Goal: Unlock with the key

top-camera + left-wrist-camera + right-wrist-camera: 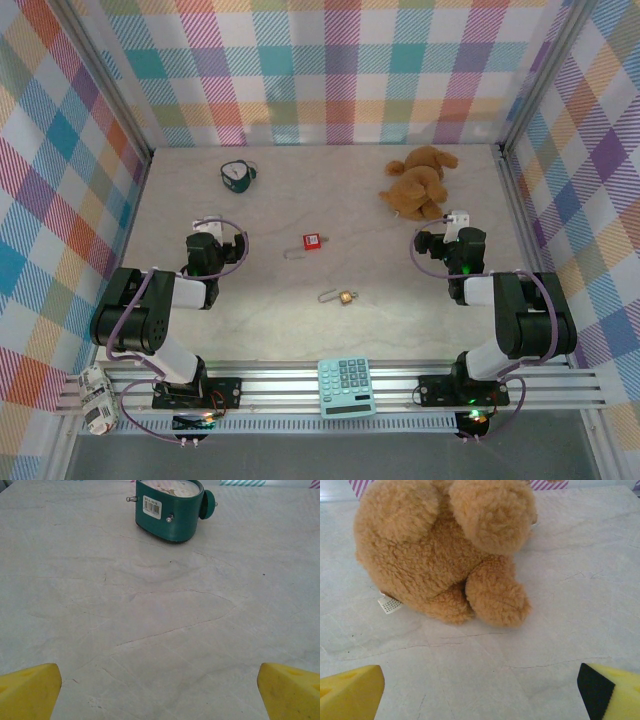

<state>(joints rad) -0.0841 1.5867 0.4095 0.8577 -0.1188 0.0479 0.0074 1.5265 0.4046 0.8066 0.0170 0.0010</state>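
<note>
Both the left gripper (160,692) and right gripper (480,692) stood spread wide, holding nothing. The key (324,238) seemed to be the tiny sliver touching the red padlock (312,242) at its 2 o'clock, though it was too small to be sure. It was probably light, stiff and slippery, and best pinched across its flat head. No container was in sight.

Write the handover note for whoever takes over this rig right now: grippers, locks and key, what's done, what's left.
Left gripper: open, empty, over bare table, facing the green clock.
Right gripper: open, empty, facing the plush bear.
Red padlock and brass padlock lie mid-table between the arms, untouched.
A thin sliver beside the red padlock may be the key; too small to be sure.
Done: nothing yet.
Left: pick up the key, unlock.
</note>
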